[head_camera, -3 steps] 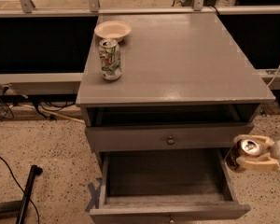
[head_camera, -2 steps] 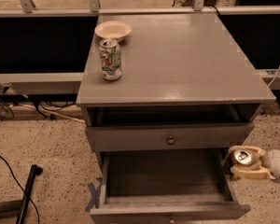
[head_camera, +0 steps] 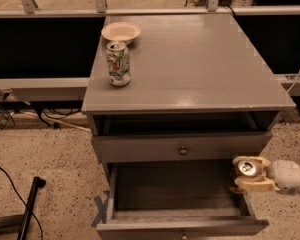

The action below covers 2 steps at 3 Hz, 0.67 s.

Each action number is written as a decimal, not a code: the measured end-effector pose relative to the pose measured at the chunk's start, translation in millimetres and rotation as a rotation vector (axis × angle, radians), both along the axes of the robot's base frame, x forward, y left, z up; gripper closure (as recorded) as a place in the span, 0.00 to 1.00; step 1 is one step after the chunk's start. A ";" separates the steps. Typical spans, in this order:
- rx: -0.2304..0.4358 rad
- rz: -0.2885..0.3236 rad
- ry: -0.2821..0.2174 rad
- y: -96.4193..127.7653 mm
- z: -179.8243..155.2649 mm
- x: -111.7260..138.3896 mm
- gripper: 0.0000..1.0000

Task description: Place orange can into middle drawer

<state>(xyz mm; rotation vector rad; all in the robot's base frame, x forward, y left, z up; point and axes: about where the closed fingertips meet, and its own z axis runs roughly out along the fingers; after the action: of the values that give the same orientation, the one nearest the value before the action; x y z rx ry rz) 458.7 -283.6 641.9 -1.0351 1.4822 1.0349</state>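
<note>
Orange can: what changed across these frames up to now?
The end effector, shut on the orange can, carried it left and slightly down, from beside the cabinet to the right edge of the open middle drawer. Nothing was released. The white-and-green can and bowl on top stayed put.

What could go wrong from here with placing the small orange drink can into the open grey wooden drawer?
The gripper holds the orange drink can at the right wall of the grey wooden drawer; released here, it might clip that wall and fall outside. It is also close under the upper drawer front and could bump it.
</note>
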 end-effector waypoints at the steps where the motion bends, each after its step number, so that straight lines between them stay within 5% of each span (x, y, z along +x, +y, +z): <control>1: -0.007 -0.014 -0.021 24.7 -35.1 12.0 1.00; 2: -0.028 -0.031 -0.028 32.3 -75.7 23.4 1.00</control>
<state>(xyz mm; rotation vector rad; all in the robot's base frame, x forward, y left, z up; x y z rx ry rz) 482.1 -251.3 566.2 -1.0394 1.4892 0.9763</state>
